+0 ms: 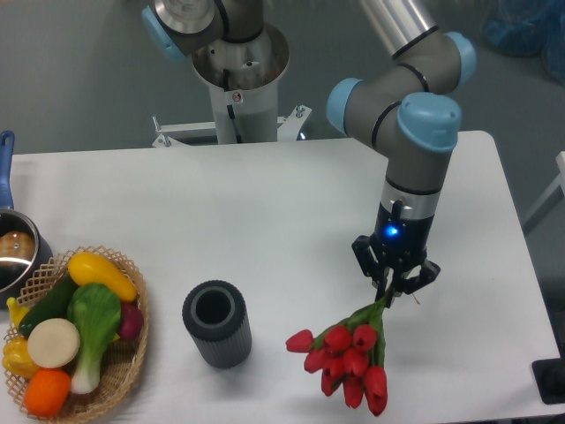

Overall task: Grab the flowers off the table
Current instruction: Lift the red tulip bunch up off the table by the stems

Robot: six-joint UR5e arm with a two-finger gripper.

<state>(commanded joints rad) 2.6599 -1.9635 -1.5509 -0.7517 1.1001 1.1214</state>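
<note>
You've got a white table [265, 221] w/ grey floor behind. End effector [394, 284] is clamped on the flowers [349, 358] by the stems; buds hang down-left, long axis diagonal, over the table's front-right.

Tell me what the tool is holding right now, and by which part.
The tool is shut on the flowers, gripping them by the stem ends, with the red buds hanging down and away from it.
</note>
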